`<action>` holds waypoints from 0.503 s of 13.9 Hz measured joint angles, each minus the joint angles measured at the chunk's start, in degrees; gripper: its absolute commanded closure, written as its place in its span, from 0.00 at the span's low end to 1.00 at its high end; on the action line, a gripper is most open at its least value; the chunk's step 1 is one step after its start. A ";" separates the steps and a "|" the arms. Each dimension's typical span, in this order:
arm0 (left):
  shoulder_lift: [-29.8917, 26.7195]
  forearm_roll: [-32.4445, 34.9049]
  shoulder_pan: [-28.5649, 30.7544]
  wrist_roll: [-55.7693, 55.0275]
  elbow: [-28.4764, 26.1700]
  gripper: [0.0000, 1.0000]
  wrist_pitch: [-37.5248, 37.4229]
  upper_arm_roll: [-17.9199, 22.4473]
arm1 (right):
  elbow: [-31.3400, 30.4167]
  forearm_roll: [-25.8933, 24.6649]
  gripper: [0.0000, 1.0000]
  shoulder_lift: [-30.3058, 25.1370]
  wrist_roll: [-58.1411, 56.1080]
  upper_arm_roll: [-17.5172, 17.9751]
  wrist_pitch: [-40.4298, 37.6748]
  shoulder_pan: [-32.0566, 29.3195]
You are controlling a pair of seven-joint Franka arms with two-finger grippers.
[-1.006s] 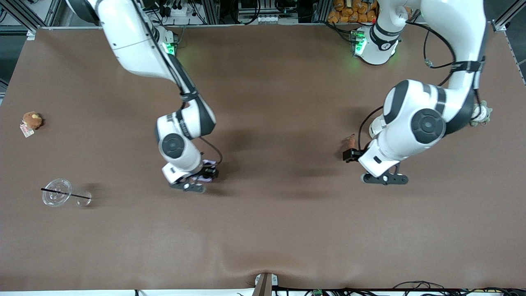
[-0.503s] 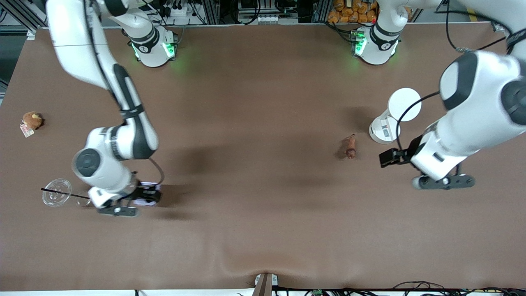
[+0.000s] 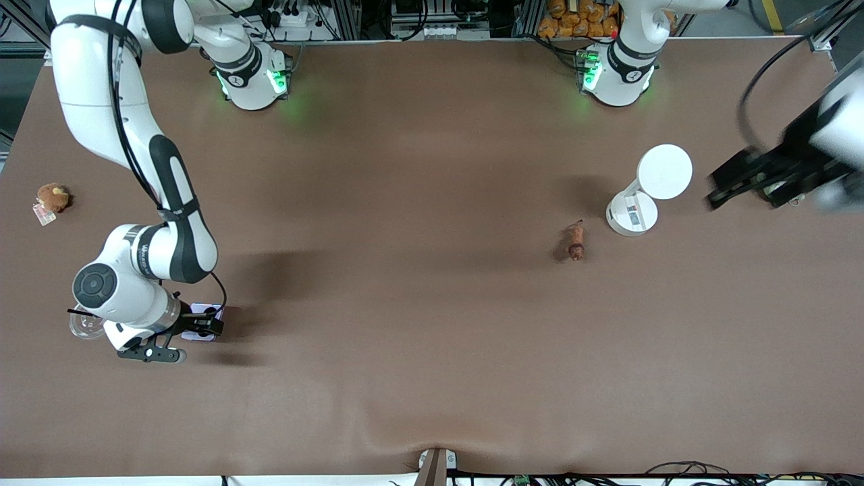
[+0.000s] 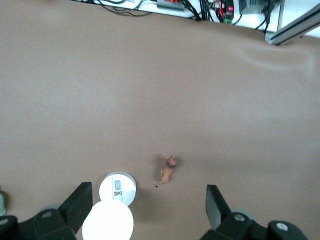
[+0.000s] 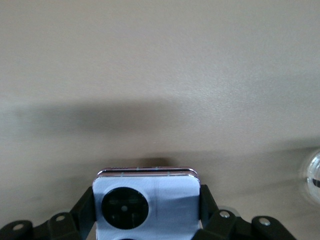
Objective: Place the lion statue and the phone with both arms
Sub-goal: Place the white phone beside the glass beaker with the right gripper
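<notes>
Phone [image 5: 147,202] clamped, half cut off, right pincer [image 3: 202,325] | left pincer [image 4: 150,207] apart, blurred | lion statue [image 3: 575,241] free

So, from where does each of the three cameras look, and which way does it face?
Front view: high across the table, facing both bases; shows both arms, the right hand shut on the phone, the left hand raised.
Left wrist view: on the left arm, looking down; open fingers frame the lion statue.
Right wrist view: on the right arm, close over the phone.
Front and left wrist views share the lion statue and white container.
</notes>
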 measured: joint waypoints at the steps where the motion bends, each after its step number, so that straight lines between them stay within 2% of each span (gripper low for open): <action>1: -1.32 -0.06 0.47 0.01 -0.15 0.00 -1.36 0.25 | 0.35 0.00 0.73 0.76 -0.99 0.01 0.77 -0.38; 5: -2.86 0.17 0.67 -0.02 -1.75 0.00 -7.20 0.38 | 0.88 0.02 0.73 2.48 -5.70 0.00 2.52 -2.73; 7: -2.86 2.88 1.25 0.10 -3.26 0.00 -8.54 0.61 | 0.93 0.02 0.73 2.60 -6.26 0.02 2.54 -3.24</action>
